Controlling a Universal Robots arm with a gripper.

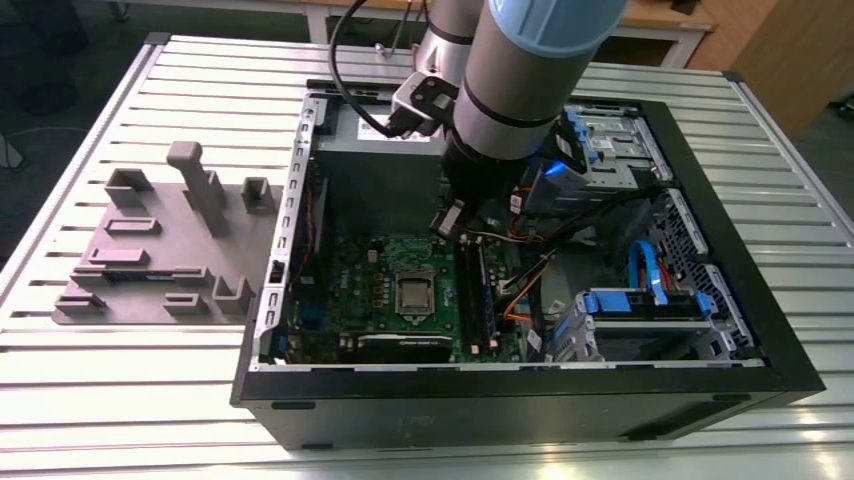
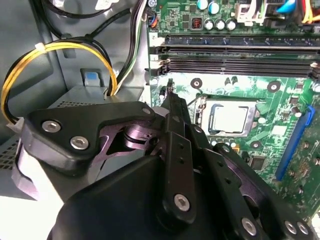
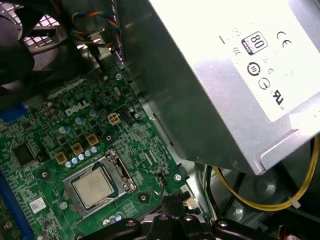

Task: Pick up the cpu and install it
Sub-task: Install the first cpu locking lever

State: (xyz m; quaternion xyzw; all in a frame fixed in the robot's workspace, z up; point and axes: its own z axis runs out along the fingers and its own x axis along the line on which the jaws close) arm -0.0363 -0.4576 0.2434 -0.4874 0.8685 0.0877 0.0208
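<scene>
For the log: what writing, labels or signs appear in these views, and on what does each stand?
Silver metal power supply box: a dark square badge and several round compliance symbols in the first wrist view; the fine print beside them is too small to read.
Green motherboard: a white printed logo near the capacitors.
Small white sticker on that board: too small to read.
Silver-topped square cpu, lying in its socket: any markings are too faint to read.
</scene>
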